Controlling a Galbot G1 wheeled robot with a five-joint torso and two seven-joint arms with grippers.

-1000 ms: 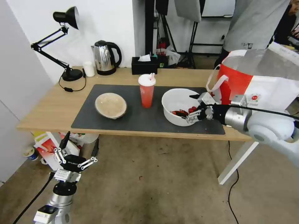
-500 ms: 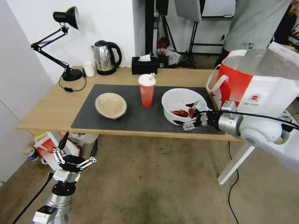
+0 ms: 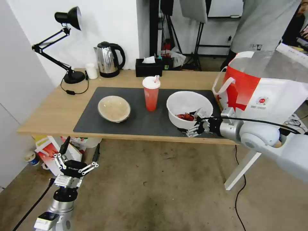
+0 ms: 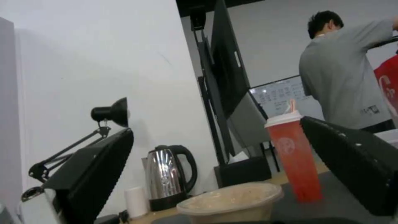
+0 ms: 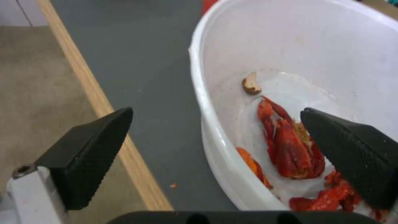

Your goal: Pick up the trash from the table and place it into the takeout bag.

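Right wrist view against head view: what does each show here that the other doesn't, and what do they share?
Right wrist alone: a small tan scrap on the bowl floor above the red shells.

Head alone: the red drink cup, shallow beige bowl, takeout bag at the desk's right end, and the left gripper, open, low beside the desk.

Both: the white plastic bowl on the dark mat, and the right gripper with its jaws open astride the bowl's near rim, one inside, one outside.
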